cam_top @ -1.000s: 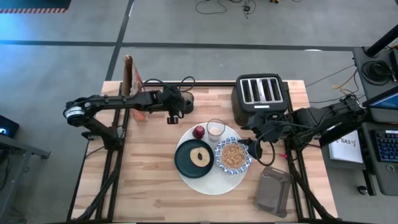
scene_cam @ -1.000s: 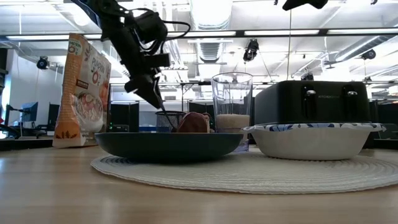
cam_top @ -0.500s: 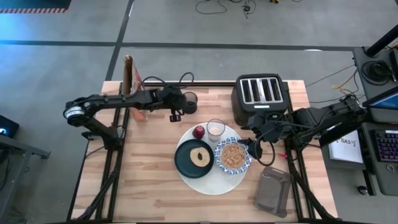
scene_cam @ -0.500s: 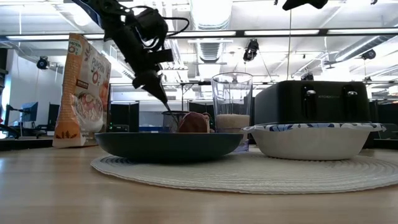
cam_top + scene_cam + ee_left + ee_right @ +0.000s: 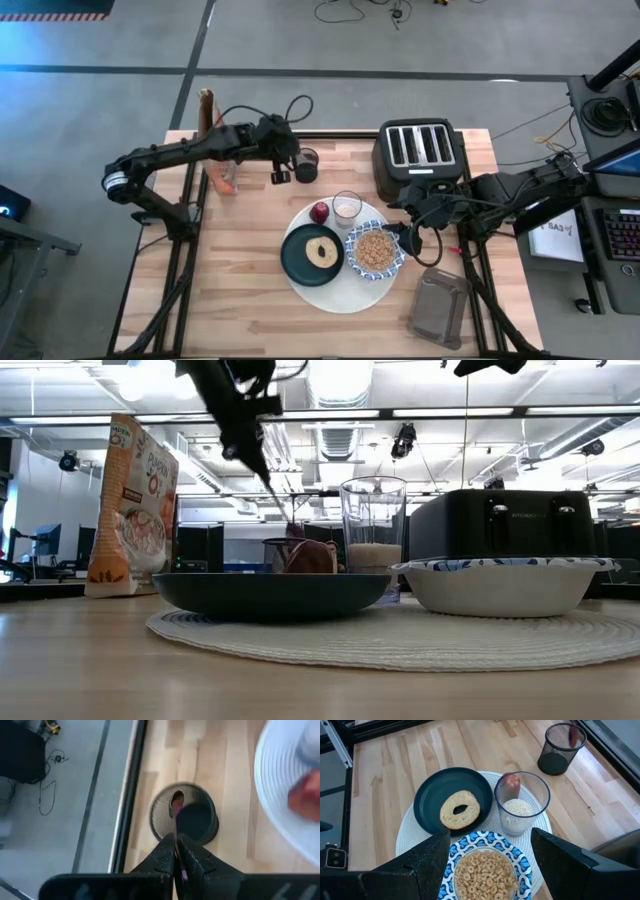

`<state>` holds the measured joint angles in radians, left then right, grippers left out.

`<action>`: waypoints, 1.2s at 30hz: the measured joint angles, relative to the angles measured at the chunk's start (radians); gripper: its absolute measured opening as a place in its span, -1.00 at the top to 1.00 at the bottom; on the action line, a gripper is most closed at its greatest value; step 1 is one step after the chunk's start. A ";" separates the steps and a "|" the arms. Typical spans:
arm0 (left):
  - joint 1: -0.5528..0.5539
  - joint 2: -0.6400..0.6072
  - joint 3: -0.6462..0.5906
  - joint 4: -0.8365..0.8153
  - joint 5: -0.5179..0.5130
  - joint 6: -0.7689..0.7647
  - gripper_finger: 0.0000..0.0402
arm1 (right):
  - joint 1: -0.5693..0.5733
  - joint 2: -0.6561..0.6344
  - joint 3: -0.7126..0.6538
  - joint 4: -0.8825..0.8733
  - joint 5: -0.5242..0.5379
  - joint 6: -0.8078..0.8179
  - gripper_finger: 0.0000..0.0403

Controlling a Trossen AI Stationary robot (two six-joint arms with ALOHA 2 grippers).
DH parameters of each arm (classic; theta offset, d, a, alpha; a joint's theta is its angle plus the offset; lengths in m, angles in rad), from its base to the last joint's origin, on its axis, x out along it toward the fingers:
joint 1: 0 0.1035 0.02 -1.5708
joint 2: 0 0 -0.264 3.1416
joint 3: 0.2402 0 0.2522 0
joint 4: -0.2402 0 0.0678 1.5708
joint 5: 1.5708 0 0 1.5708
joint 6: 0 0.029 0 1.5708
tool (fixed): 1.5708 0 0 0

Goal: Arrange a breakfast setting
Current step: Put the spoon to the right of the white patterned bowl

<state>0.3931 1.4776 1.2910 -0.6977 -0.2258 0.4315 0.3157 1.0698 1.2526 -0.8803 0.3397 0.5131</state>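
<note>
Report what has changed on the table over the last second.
The left gripper, shut on a thin utensil handle, has risen straight above the black mesh cup, drawing the utensil up; its tip is still inside. The right gripper, mat, plate, bagel, bowl, glass and apple have not moved.

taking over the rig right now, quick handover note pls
Left gripper: shut on the spoon, lifting it out of the black mesh cup at the table's far edge.
Right gripper: open, empty, hovering by the patterned bowl.
Done: on the white mat sit the green plate with the bagel, the bowl filled with cereal, the glass and the apple.
Left: set the spoon down at the mat.
</note>
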 joint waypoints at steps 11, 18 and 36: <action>0.002 -0.114 0.075 -0.002 -0.072 -0.162 1.00 | 0.000 0.000 0.000 0.053 0.001 0.001 -0.32; -0.006 -0.305 -0.137 0.250 -0.071 -0.276 1.00 | -0.007 0.000 0.000 0.093 0.051 0.018 -0.32; -0.127 -0.455 -0.939 1.890 0.029 -0.550 1.00 | -0.018 0.113 0.012 0.183 0.053 0.045 -0.32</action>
<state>0.2659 1.0230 0.3524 1.1928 -0.1967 -0.1182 0.2975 1.1831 1.2649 -0.6975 0.3927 0.5585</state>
